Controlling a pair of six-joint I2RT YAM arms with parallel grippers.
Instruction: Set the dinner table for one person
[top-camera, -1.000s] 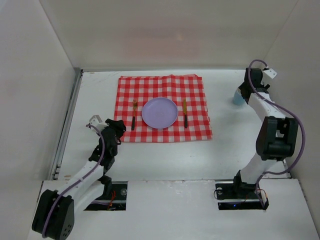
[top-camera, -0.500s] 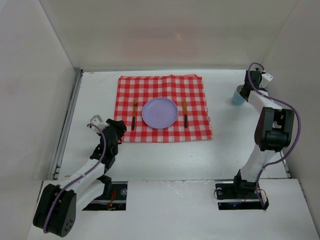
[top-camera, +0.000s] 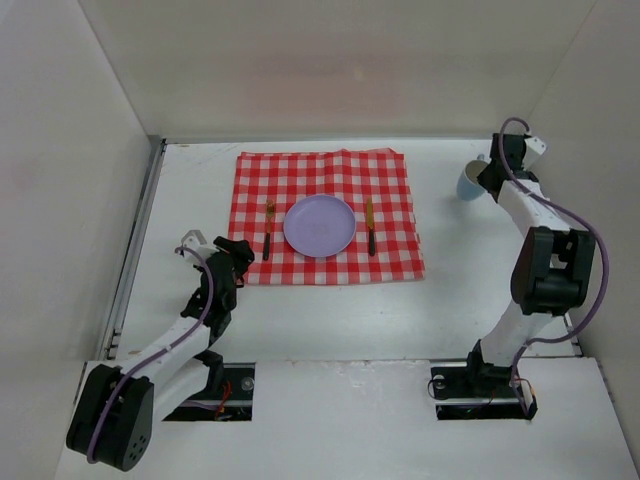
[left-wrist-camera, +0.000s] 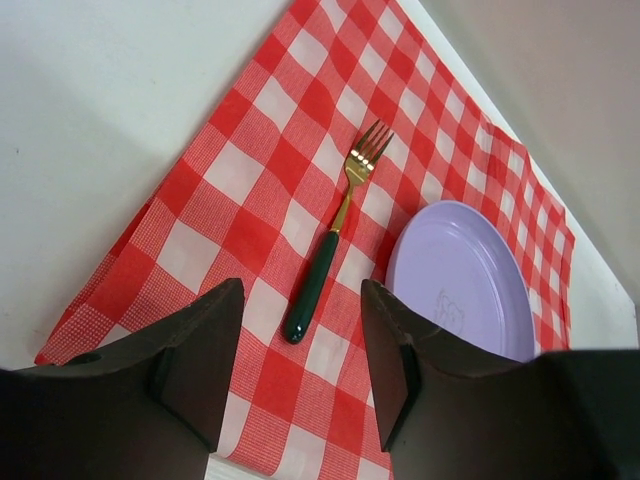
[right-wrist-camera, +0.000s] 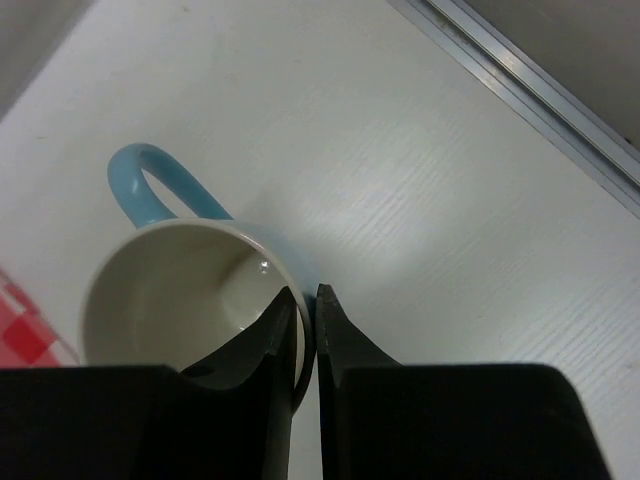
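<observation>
White worktop (top-camera: 450, 290), far right: my right fingers (right-wrist-camera: 332, 350) clamp mug (right-wrist-camera: 170, 300) rim, mug just lifted, likely bound for cloth (top-camera: 330, 170); left fingers (left-wrist-camera: 200, 350) spread, empty.

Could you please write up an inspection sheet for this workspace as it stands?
Surface: dinner table, matte white, flat.
Job's things: checked cloth laid flat; purple plate at its centre; fork left of the plate, knife right of it; blue mug off the cloth, far right.
Clutter: nothing seen.
Grippers: left gripper open over the cloth's near-left corner; right gripper shut on the mug's rim.
Cables: purple cable along each arm, no snag seen.
Surroundings: white walls; metal rail at the table's left edge.
</observation>
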